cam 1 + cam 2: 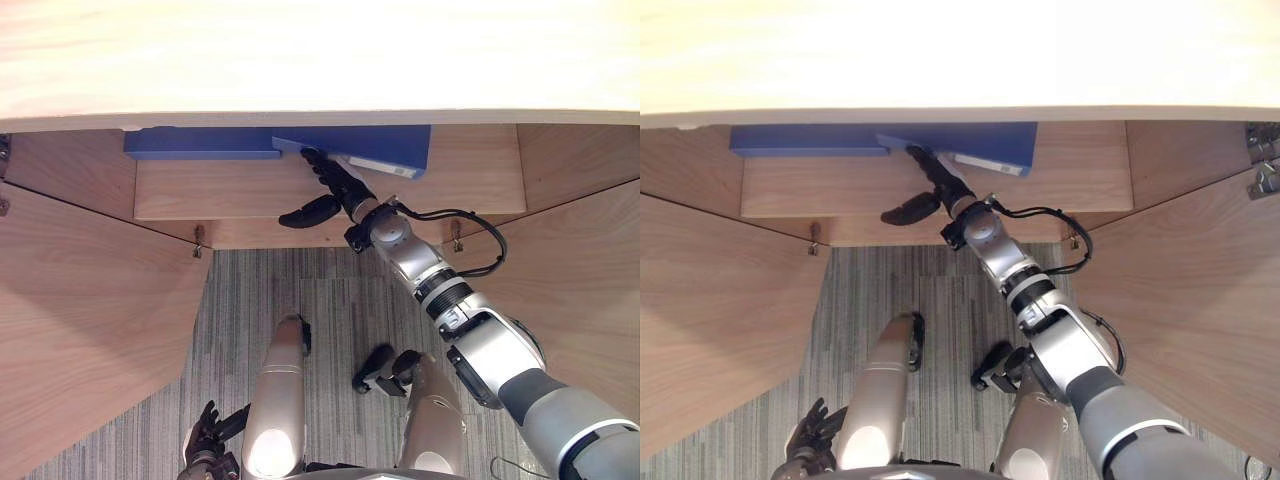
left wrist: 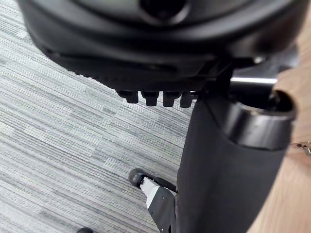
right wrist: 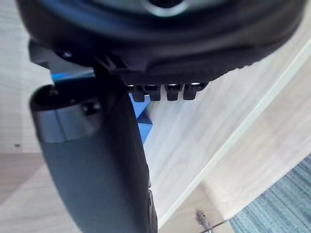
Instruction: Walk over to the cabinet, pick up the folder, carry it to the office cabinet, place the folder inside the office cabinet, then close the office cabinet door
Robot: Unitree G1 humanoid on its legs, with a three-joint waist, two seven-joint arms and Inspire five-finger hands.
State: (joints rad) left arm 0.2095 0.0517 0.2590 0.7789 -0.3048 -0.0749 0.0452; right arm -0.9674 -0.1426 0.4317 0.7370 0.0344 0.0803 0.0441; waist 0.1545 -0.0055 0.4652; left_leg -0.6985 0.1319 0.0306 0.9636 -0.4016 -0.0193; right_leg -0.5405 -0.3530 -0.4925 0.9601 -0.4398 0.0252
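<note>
Reaching into the cabinet, the right hand holds its fingers out straight. Their tips touch the near edge of the blue folder. The thumb sticks out to 9 o'clock, apart from the folder. So the hand is open and grips nothing. I think it is pushing the folder, not holding it. In the right wrist view the thumb is big and close, and a bit of blue shows past it.

The arm comes in from 5 o'clock and is stretched out long. The wrist bends a little so the fingers point up to 11 o'clock.

The folder lies flat on the shelf, at 12 o'clock from the hand. Part of it is tucked under the top board. Another blue folder lies along the back of the shelf at 10 o'clock.

The left door stands open at 8 o'clock and the right door at 4 o'clock. The grey floor shows between them.

The left hand hangs low at 7 o'clock, with loose fingers and nothing in it.

The step in hand looks like putting the folder in, and it seems almost done. Next, the right hand should pull back to 6 o'clock without dragging the folder out. Then the doors need to be swung shut.
</note>
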